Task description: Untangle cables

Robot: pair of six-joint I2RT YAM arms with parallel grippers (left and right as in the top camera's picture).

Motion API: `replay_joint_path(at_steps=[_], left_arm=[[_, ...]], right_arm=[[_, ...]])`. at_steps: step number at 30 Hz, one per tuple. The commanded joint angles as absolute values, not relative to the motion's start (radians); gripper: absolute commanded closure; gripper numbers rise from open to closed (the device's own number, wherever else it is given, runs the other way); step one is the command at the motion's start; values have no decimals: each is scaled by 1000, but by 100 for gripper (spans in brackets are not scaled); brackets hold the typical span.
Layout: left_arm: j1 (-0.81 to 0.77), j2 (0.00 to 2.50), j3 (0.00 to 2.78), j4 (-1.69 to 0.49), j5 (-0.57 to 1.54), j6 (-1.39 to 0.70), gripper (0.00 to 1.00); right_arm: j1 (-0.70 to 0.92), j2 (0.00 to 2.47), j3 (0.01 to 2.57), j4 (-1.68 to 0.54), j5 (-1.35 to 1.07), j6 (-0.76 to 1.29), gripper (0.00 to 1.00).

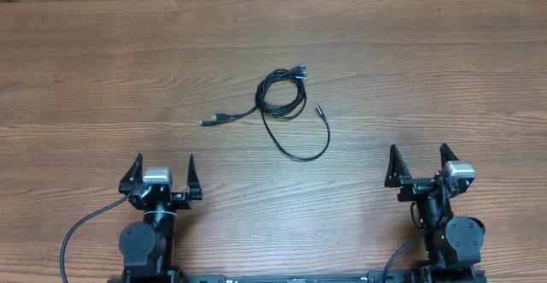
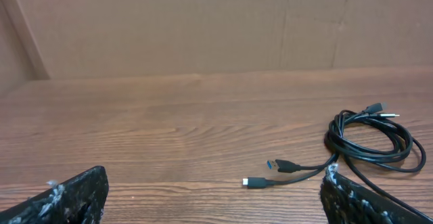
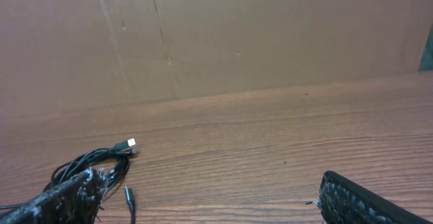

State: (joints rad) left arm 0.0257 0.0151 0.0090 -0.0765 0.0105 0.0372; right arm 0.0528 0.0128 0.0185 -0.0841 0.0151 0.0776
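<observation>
Overhead view: the cables (image 1: 282, 95) are seen loosely coiled near the middle of the worktop (image 1: 427, 61). The left end effector (image 1: 164, 159) and right end effector (image 1: 418, 150) are fully released and empty. Light, limp, slippery handling is expected; a loose plug-end tail should be gripped.

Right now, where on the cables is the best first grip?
Probably the two plug ends trailing left of the coil, taken from above by the left gripper: they lie flat, clear of the bundle, on that arm's side.
</observation>
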Motion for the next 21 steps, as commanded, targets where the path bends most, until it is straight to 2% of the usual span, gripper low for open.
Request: replay_joint_path(at_steps=[1,10,14,17,21], left_arm=[[19,4,6,-78,0,60,1],[19,4,6,-47,-27,78,0],[19,4,51,49,211,41,0],[19,4,140,-1,238,2,1],[19,7,348,-177,237,0,1]], right_arm=[[50,3,8,-75,36,77,0],[50,3,9,89,5,101,0],[50,3,90,14,-6,96,0],[50,4,184,-87,-6,96,0],[50,29,290,-89,-32,99,0]])
